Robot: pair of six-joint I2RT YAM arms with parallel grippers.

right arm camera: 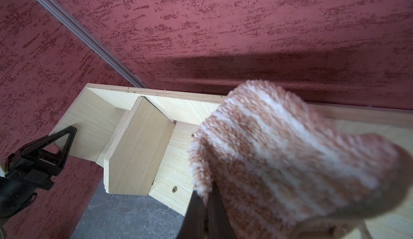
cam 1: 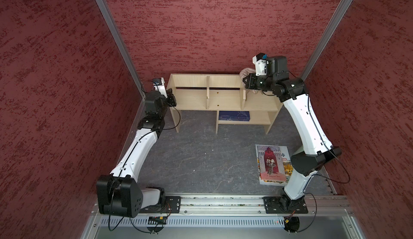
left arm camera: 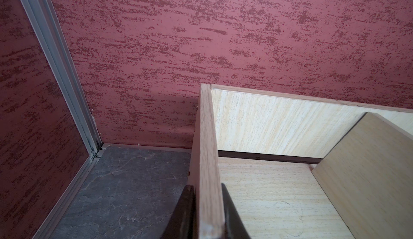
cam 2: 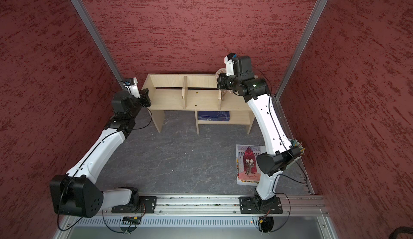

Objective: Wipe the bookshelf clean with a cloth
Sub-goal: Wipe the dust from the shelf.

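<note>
The light-wood bookshelf [cam 1: 190, 97] [cam 2: 167, 99] stands against the back wall. My left gripper [cam 1: 172, 97] [left arm camera: 207, 204] is shut on its left side panel [left arm camera: 206, 137], with one dark finger on each face of the board. My right gripper [cam 1: 244, 82] [right arm camera: 205, 195] is shut on the cloth [right arm camera: 279, 148], a fluffy tan rag with pale stripes. The cloth [cam 1: 244, 72] [cam 2: 220, 71] bunches up over the shelf's right compartment, near the right divider [cam 1: 243, 94] and the back panel. Whether the cloth touches the wood is hidden.
A red-covered picture book [cam 1: 271, 164] lies flat on the grey floor at the front right, partly under my right arm. A blue book [cam 1: 233, 115] rests on the small lower shelf. Red walls close in on three sides, and a metal rail [cam 1: 223, 204] runs along the front.
</note>
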